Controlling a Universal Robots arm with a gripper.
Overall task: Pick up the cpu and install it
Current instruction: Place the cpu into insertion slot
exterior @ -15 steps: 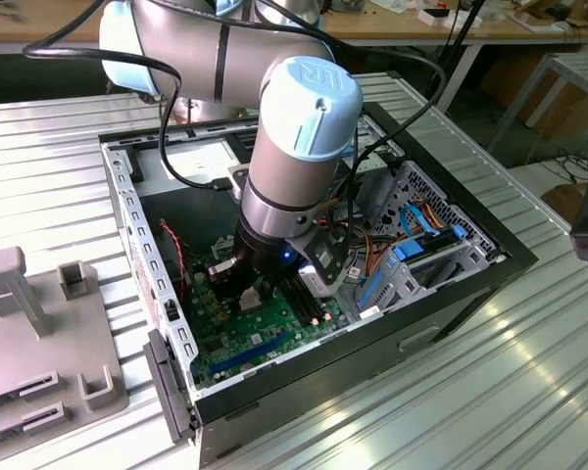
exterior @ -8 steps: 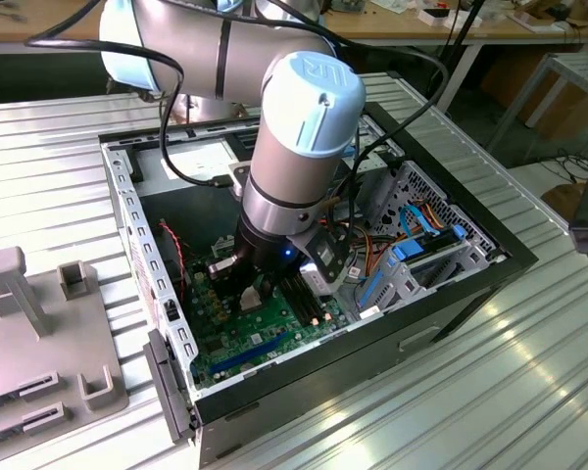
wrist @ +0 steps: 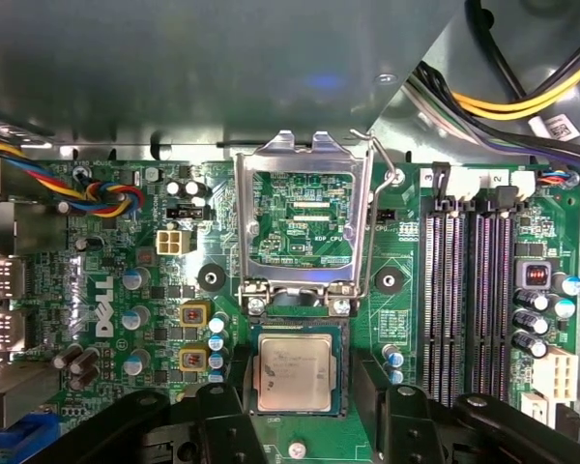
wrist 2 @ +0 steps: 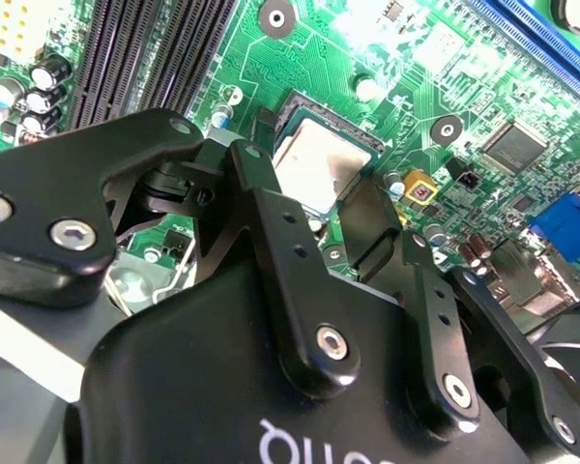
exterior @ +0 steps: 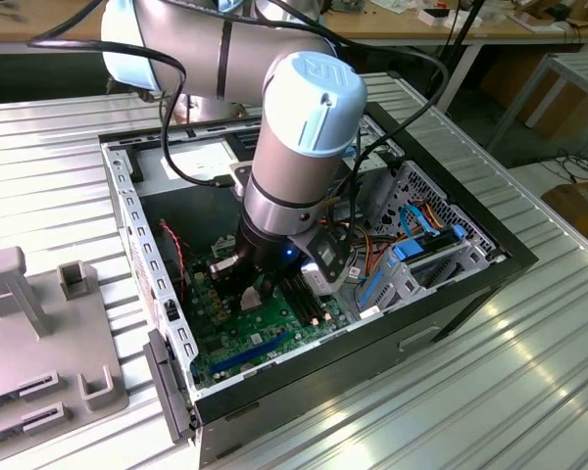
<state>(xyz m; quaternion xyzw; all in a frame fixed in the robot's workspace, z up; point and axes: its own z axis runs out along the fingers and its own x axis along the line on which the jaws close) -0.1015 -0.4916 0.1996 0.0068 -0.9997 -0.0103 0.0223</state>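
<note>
The cpu [wrist: 293, 373], a small square chip with a dull grey top, lies flat in its socket on the green motherboard [wrist: 116, 290]. It also shows between the black fingers as the cpu [wrist 2: 319, 162] in the second wrist view. My gripper [wrist: 295, 411] hangs low over it, closed on it, with one finger against each side of the chip. The shiny hinged socket frame [wrist: 300, 208] stands flipped up just beyond the chip. In the exterior view my gripper [exterior: 245, 284] reaches down into the open computer case [exterior: 451, 294].
Long black memory slots [wrist: 464, 290] run beside the socket. Coloured cable bundles [wrist: 77, 188] and yellow-black wires [wrist: 522, 97] lie near the case walls. A blue-latched drive cage [exterior: 416, 250] fills the exterior view's right of the case. A grey fixture [exterior: 39, 333] stands outside on the ribbed metal table [exterior: 451, 392].
</note>
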